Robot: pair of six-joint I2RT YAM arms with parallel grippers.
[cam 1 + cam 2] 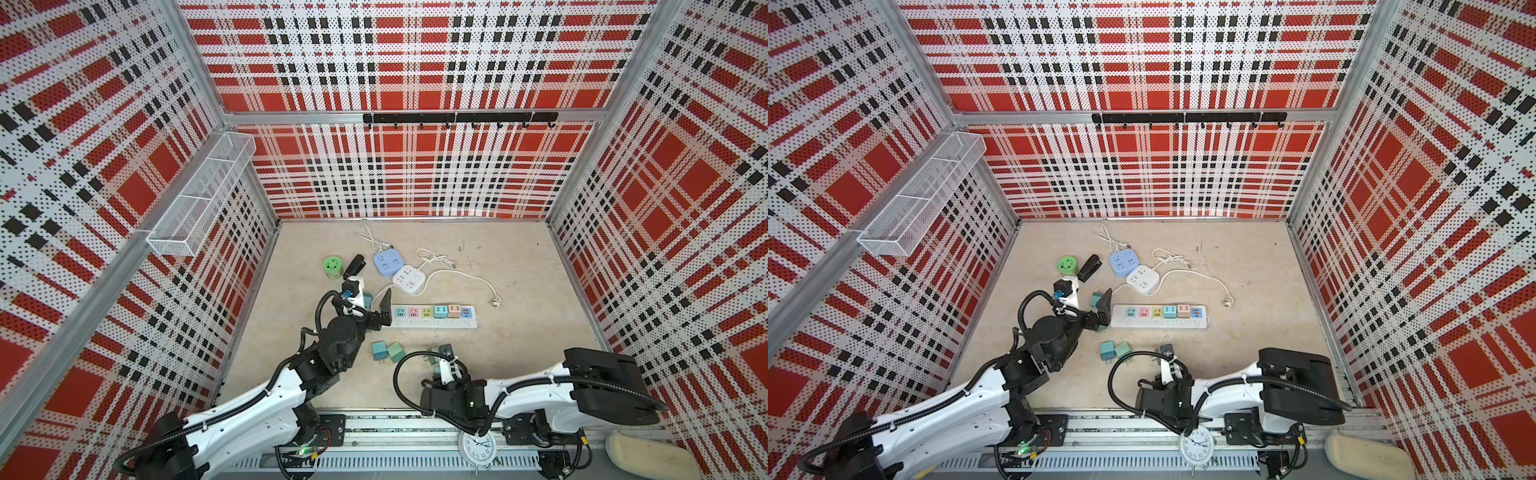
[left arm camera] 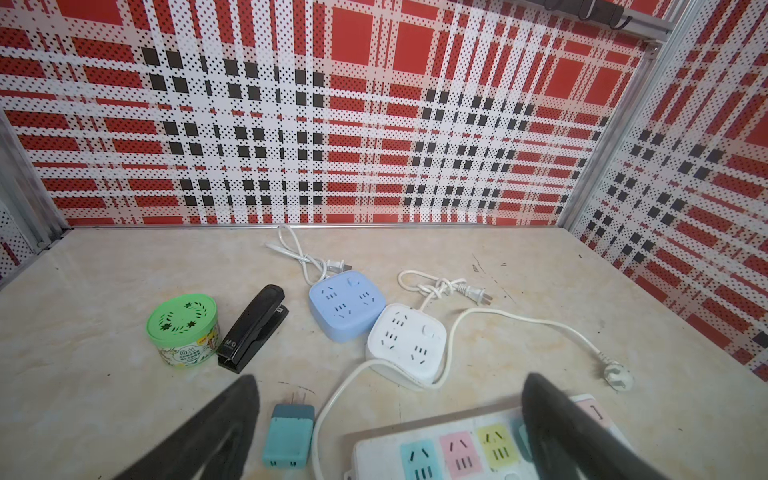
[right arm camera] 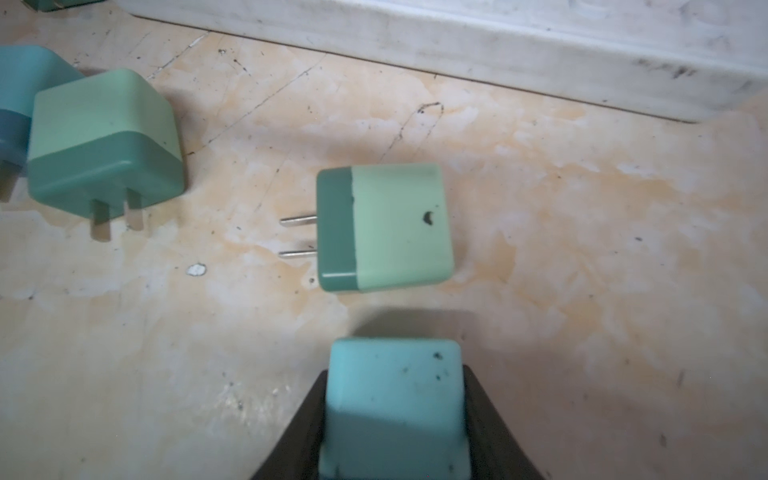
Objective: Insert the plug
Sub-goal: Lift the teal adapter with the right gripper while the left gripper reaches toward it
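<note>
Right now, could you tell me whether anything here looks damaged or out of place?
The green plug adapter lying on its side has a dark chipped-looking mark on its face, and the white power strip is scuffed.

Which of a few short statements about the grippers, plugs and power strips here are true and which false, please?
1. The right gripper is shut on a light blue plug. True.
2. The left gripper holds the stapler. False: it is open and empty; the stapler lies on the table.
3. The long power strip has a row of coloured sockets. True.
4. The blue socket cube is stacked on the white socket cube. False: they sit side by side on the table.
5. A green plug lies on the table with both prongs showing. True.
</note>
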